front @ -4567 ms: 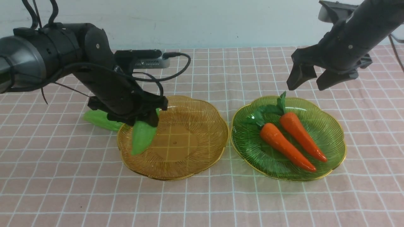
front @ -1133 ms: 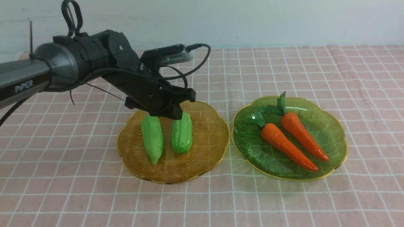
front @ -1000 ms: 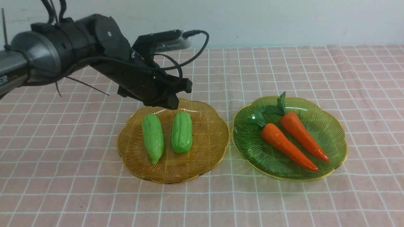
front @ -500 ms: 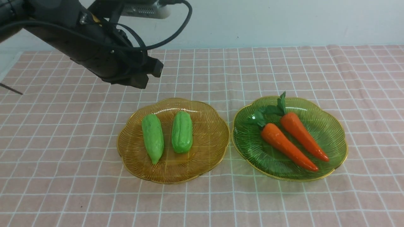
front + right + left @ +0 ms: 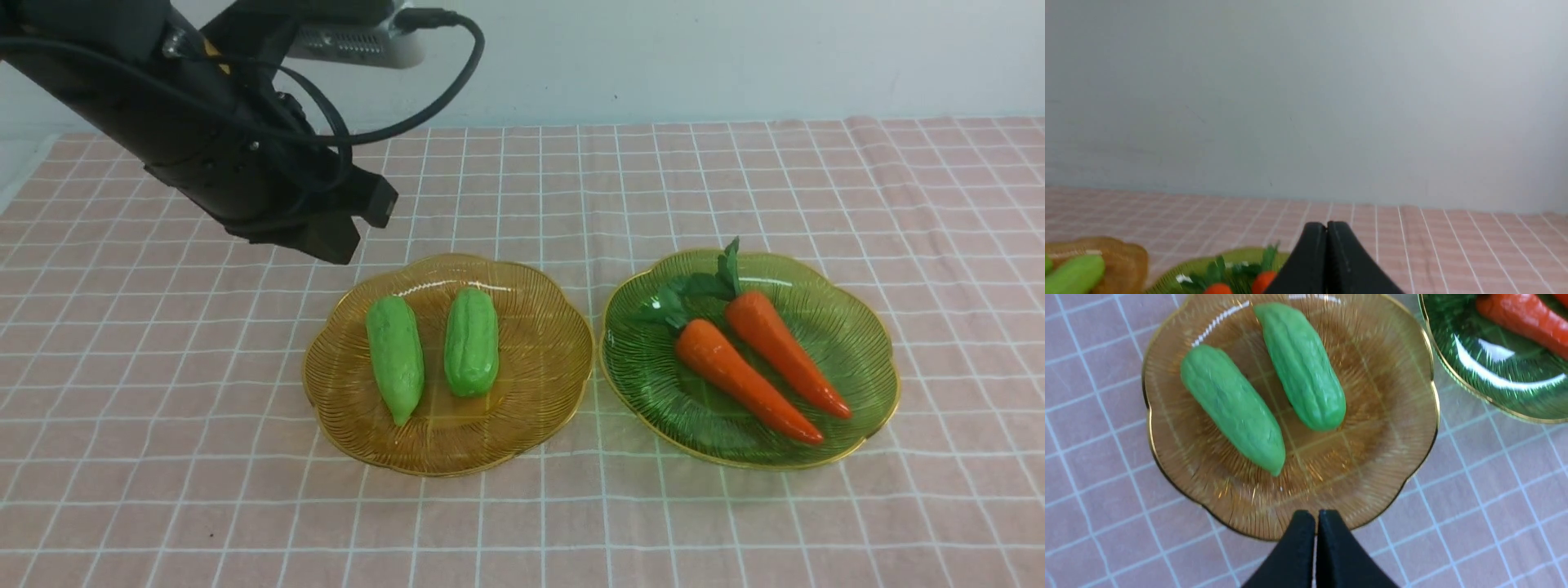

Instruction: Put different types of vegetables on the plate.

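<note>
Two light-green ridged gourds (image 5: 395, 358) (image 5: 471, 340) lie side by side on the amber plate (image 5: 563, 343). Two orange carrots (image 5: 739, 377) (image 5: 780, 351) with green tops lie on the green plate (image 5: 886, 384) to its right. My left gripper (image 5: 336, 245) hangs shut and empty above the cloth, behind and left of the amber plate. From the left wrist, the shut gripper (image 5: 1316, 514) is over the amber plate's rim (image 5: 1380, 396), with both gourds (image 5: 1233, 408) (image 5: 1300, 365) beyond it. My right gripper (image 5: 1326, 226) is shut and empty, raised, facing the wall; it is out of the front view.
A pink checked cloth (image 5: 522, 523) covers the table up to a pale wall (image 5: 694, 57) at the back. The two plates stand close together, with a narrow gap between them. The left arm's camera and cable (image 5: 457, 73) hang above the back left.
My left gripper let go of the second gourd on the amber plate, shut, then rose and drew back to the left. The right arm left the front view. Both gourds now lie still.
</note>
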Controlling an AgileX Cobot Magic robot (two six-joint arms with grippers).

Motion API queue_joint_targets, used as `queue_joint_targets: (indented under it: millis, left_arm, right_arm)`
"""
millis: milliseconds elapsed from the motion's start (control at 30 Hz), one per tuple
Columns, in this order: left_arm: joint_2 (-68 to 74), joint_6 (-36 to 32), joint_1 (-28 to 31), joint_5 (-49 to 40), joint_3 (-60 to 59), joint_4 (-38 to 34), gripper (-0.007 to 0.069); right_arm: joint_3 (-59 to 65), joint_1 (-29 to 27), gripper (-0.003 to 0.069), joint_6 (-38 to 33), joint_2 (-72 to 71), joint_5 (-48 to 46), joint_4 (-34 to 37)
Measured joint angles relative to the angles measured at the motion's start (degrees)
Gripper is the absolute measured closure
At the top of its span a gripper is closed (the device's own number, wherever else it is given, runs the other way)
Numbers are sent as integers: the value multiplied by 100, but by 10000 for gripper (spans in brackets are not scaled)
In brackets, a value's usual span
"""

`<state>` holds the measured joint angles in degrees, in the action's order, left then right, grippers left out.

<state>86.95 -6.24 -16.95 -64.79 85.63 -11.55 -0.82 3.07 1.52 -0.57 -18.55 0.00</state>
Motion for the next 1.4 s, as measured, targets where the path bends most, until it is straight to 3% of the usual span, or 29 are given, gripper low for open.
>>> queue_joint_targets:
  millis: [400,667,767,933,1033,1400]
  left_arm:
    - [-1339,109,0,-653,-181,372,628]
    - [-3833,495,0,-597,-2134,1028,628]
    - [-5003,550,0,285,-3257,948,628]
    - [-6727,718,0,2845,-5287,900,628]
    - [-7426,743,0,3789,-6147,886,628]
    - [-8231,762,0,4099,-7338,880,628]
  right_arm:
    - [235,-6,675,0,0,-327,0]
    - [235,-6,675,0,0,-332,0]
    - [235,-6,675,0,0,-332,0]
    - [235,-6,675,0,0,-332,0]
    - [235,-6,675,0,0,-332,0]
    - [235,-6,675,-13,0,-332,0]
